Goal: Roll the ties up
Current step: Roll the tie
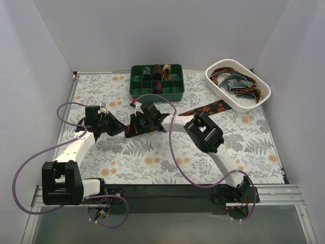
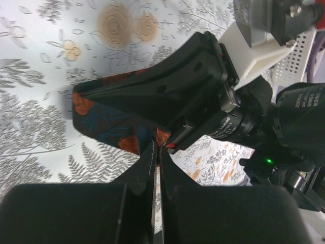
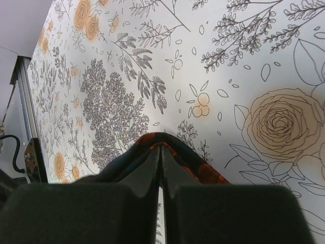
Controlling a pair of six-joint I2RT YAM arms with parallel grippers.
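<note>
A dark tie with orange-red and blue print (image 1: 209, 108) lies across the middle of the table, its far end towards the white basket. My right gripper (image 1: 137, 123) is shut, with the tie's near end folded over its fingertips; in the right wrist view the tie (image 3: 205, 172) wraps the tips of the gripper (image 3: 162, 147). My left gripper (image 1: 118, 126) is shut, its tips (image 2: 156, 146) pinching the edge of the same tie (image 2: 99, 127), right beside the right gripper's fingers (image 2: 167, 86). My right gripper is low over the table, my left gripper is higher, and they almost touch.
A green compartment tray (image 1: 136, 87) at the back middle holds several rolled ties. A white basket (image 1: 218, 81) at the back right holds several loose ties. Purple cables (image 1: 175, 152) loop off both arms. Grey walls enclose the table.
</note>
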